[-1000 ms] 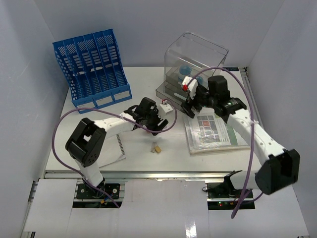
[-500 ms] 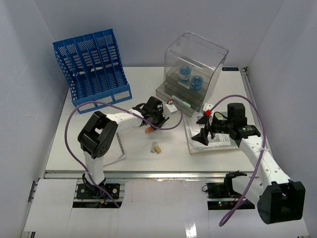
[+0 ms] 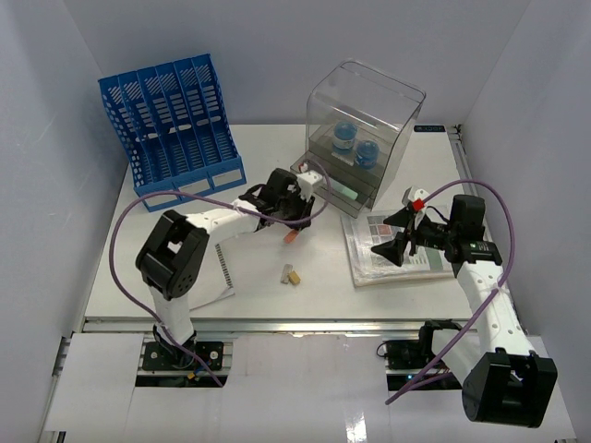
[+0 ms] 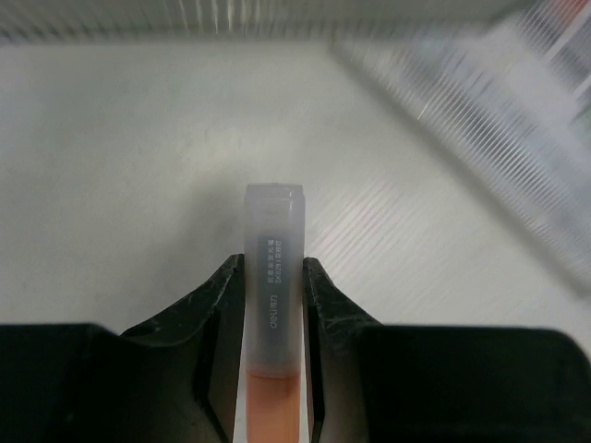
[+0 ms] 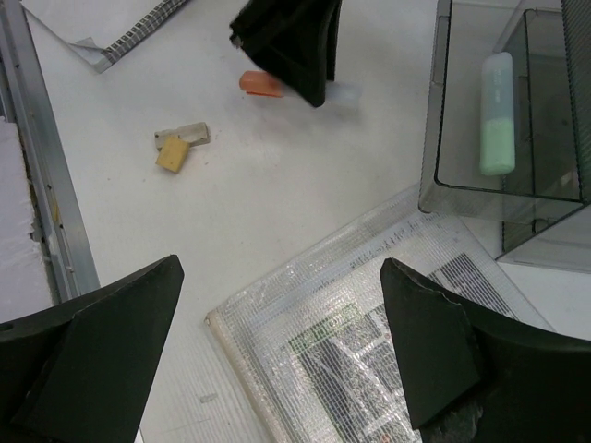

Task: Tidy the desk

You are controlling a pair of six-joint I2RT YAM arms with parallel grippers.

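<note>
Since half a second ago my left gripper (image 3: 294, 221) has shifted closer to the tall clear plastic drawer box (image 3: 365, 111). It now sits just beside the front left corner of that box's pulled-out smoky lower drawer (image 5: 471, 189). Its fingers (image 4: 220, 305) are pinched narrow on an orange marker with a frosted clear cap (image 4: 273, 240), with the cap pointing away from the wrist.

My right gripper (image 3: 395, 235) was up against the box's front a second ago. It has drawn back to the near right of the box and hovers there with its fingers spread wide, holding nothing. Below it lies a clear plastic sleeve of printed sheets (image 3: 423, 263), whose far corner reaches just in front of the box.

The large flat white desk (image 3: 305, 300) lies under all of this. The box stands at its far side and the aluminium rail (image 3: 277, 323) runs along its near edge.

A pale green stick (image 5: 497, 111) lies in the open drawer, and two blue round objects (image 3: 355, 143) sit inside the box. Well to the left of the box stands a blue slotted file rack (image 3: 171, 125). In front of the box and to its left lies a white spiral notebook (image 3: 220, 272). Between that and the sleeve sits a small yellow and grey piece (image 3: 292, 275), possibly an eraser, though it is too small for me to be sure. The left arm's purple cable (image 3: 125, 240) loops out over the desk's left side and back to the gripper, close to the box.
</note>
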